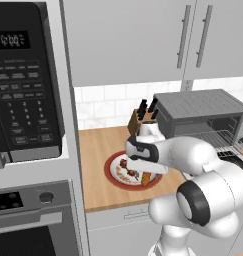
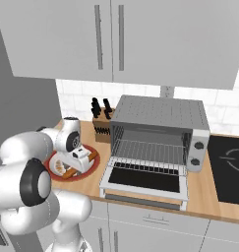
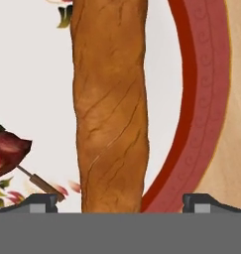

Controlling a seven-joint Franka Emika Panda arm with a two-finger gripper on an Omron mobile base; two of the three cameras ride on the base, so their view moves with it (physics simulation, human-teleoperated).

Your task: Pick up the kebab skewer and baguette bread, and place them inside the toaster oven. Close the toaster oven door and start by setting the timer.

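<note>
- The gripper (image 3: 120, 203) hangs low over the red-rimmed plate (image 3: 201, 109). Its two fingertips (image 3: 42, 202) stand wide apart, one on each side of the baguette bread (image 3: 111, 109), with a clear gap between each tip and the crust.
- In the hand view the baguette runs straight up the middle of the picture. Its far end is cut off at the top edge and its near end is lost under the bottom of the picture.
- The kebab skewer (image 3: 23, 163) lies just beside the baguette on the same plate. Only one dark red chunk and the end of its stick show, and the rest is cut off at the edge.
- In the left base view the arm's hand covers the upper right part of the plate (image 1: 113, 175), so only a short orange piece of the baguette (image 1: 145, 178) peeks out below the hand.
- The plate sits on a light wooden counter (image 2: 204, 189) backed by white tile, under grey wall cabinets (image 2: 140, 39).
- The toaster oven (image 2: 158, 133) stands beside the plate. The toaster oven door (image 2: 143, 179) is folded down flat, baring the wire rack.
- A knife block (image 2: 101, 123) stands behind the plate against the wall.
- A dark cooktop (image 2: 229, 167) lies past the toaster oven, cut off at the edge of the right base view.
- A black microwave (image 1: 23, 80) with keypad sits in the tall unit beside the counter, above a built-in wall oven (image 1: 33, 220).
</note>
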